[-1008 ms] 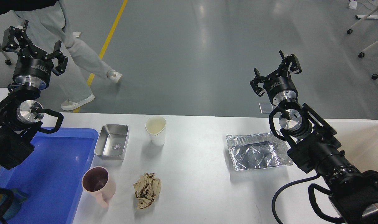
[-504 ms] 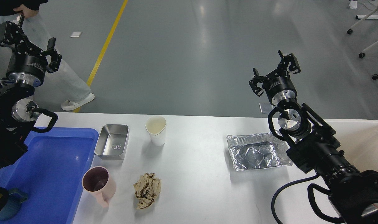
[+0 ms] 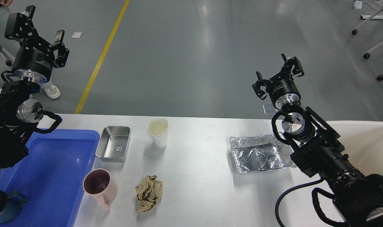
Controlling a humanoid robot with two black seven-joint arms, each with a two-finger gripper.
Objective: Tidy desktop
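Hovering clear above worktop (image 3: 204,176), both raised, likely awaiting first pick | left gripper (image 3: 37,30) fingers apart, empty | right gripper (image 3: 278,74) fingers apart, empty | cup (image 3: 158,131), mug (image 3: 100,186), tin (image 3: 113,147), paper wad (image 3: 149,191), foil tray (image 3: 258,154) loose on white matte top | blue tray (image 3: 52,176) left, bin (image 3: 371,142) right | grey floor, yellow line beyond.

Both arms hang raised over the far edge of the desk (image 3: 197,176), the left gripper (image 3: 37,30) and right gripper (image 3: 278,74) spread wide and empty. On the desk sit a blue tray (image 3: 49,176), a steel pan (image 3: 113,147) just beside it, a paper cup (image 3: 158,131), a pink mug (image 3: 100,186), a crumpled brown paper (image 3: 149,191) and a foil tray (image 3: 259,154). A beige bin (image 3: 368,142) stands at the right.
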